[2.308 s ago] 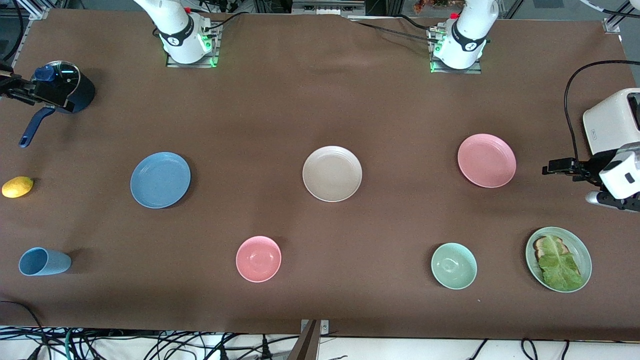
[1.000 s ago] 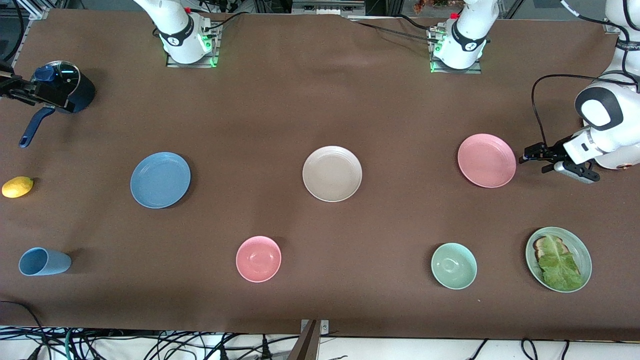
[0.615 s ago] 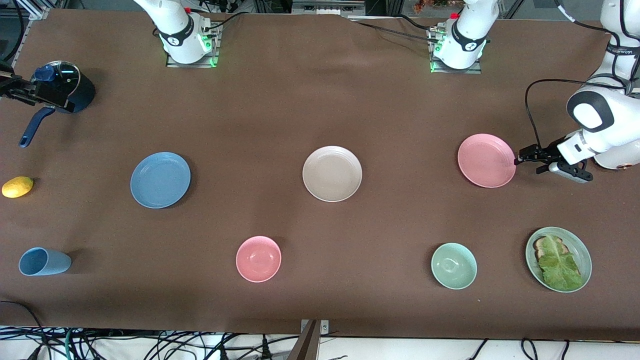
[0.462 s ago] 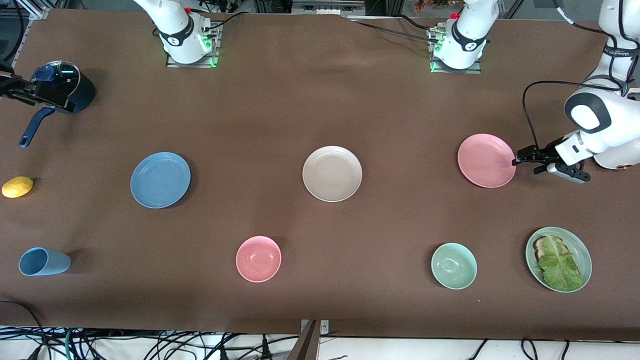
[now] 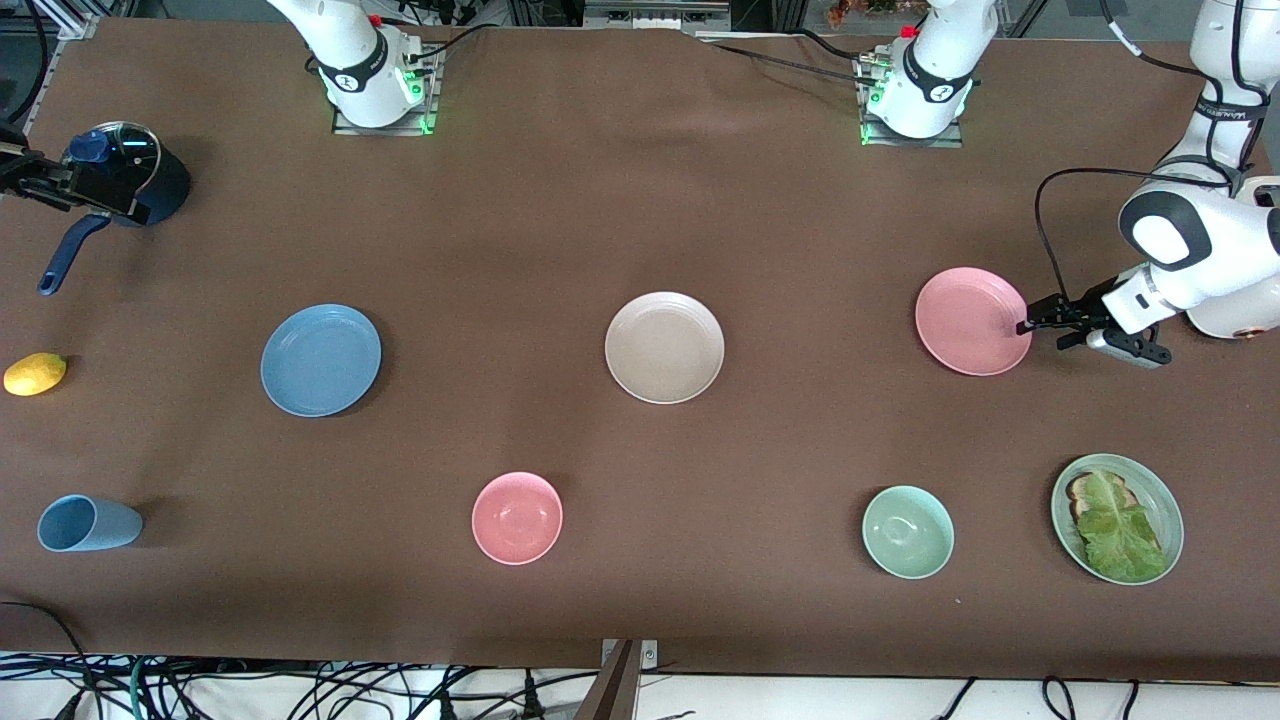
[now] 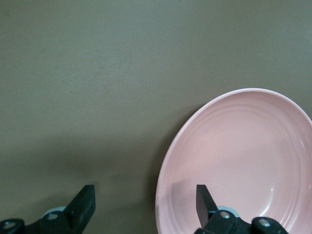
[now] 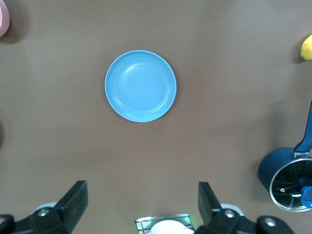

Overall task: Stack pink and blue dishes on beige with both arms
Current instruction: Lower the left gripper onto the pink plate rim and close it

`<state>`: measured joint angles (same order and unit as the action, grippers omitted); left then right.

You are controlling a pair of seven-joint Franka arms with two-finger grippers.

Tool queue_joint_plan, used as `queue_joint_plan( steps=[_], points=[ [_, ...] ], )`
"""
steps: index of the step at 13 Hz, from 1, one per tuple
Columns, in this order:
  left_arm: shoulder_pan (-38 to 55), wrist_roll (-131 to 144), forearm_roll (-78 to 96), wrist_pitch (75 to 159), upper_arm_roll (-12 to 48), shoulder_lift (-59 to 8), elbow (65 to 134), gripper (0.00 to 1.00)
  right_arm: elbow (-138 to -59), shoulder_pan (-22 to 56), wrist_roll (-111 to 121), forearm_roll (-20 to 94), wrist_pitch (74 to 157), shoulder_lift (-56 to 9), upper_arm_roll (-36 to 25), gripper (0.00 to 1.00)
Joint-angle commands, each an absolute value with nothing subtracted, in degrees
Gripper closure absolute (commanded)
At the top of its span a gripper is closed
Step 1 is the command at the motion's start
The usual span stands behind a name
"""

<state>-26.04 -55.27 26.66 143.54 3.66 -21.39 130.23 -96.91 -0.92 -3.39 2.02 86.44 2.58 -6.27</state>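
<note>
The pink plate [image 5: 973, 321] lies flat toward the left arm's end of the table. The beige plate [image 5: 664, 347] sits mid-table and the blue plate [image 5: 320, 359] toward the right arm's end. My left gripper [image 5: 1030, 325] is low at the pink plate's rim on the table-end side. In the left wrist view it [image 6: 144, 202] is open, with the rim of the pink plate [image 6: 243, 156] between its jaws, one finger [image 6: 204, 201] over the plate and the other over the cloth. My right gripper [image 7: 141, 200] hangs open and high, looking down on the blue plate [image 7: 140, 86].
Nearer the front camera stand a pink bowl [image 5: 517, 517], a green bowl [image 5: 908, 532], a pale green plate [image 5: 1165, 500] with toast and lettuce, and a blue cup [image 5: 88, 523] on its side. A lemon [image 5: 35, 373] and a dark blue lidded pot [image 5: 125, 175] sit at the right arm's end.
My left gripper has come in from the table's end to the pink plate, and its jaws now straddle the rim. The plates and the right arm have not moved.
</note>
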Motion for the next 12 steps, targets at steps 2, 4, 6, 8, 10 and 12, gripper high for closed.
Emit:
queue_joint_plan(
  steps=[2, 4, 6, 8, 10, 12],
  points=[
    [-24.79, -62.82, 34.34, 148.62, 3.52, -21.36, 133.59, 0.21, -95.45, -1.58, -2.46, 2.46, 85.25, 2.02, -5.98, 0.00],
    [-24.35, -68.09, 38.74, 148.62, 3.52, -21.88, 134.03, 0.19, -95.45, -1.58, -2.46, 2.46, 85.25, 2.02, -5.98, 0.00],
    [-24.52, -71.27, 40.77, 148.62, 3.43, -21.71, 134.47, 0.18, -95.45, -1.58, -2.46, 2.46, 85.25, 2.02, -5.98, 0.00],
    [-24.52, -72.50, 40.78, 148.54, 2.73, -20.66, 135.35, 0.18, -95.45, -1.58, -2.46, 2.46, 85.25, 2.02, -5.98, 0.00],
    [-24.52, -72.77, 40.87, 148.45, 2.64, -20.13, 135.79, 0.16, -95.45, -1.58, -2.46, 2.46, 85.25, 2.02, -5.98, 0.00],
    [-24.61, -72.86, 40.78, 148.10, 2.55, -18.20, 137.10, 0.15, -95.45, -1.58, -2.37, 2.46, 85.25, 2.02, -5.98, 0.00]
  ],
)
